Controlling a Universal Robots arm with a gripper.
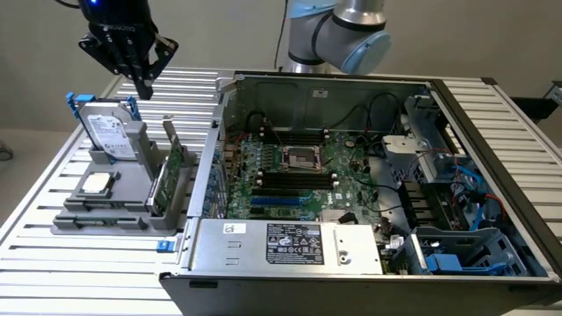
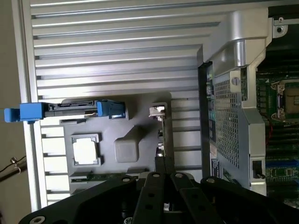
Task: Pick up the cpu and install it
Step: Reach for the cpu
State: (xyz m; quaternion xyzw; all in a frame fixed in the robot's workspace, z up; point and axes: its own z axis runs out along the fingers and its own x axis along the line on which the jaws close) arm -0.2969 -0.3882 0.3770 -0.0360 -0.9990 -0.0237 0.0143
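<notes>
Gripper (image 1: 142,91) clenched, empty, high near hard drive (image 1: 112,137): best centre squarely over cpu (image 1: 97,184), well apart, avoiding blue handles (image 1: 81,99).

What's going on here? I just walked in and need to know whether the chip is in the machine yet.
Not yet. The robot arm's gripper hangs shut and empty above the gray holder on the exterior view's left. The cpu lies flat in that holder, untouched, next to the upright hard drive. The socket on the motherboard inside the open computer case looks empty.
</notes>
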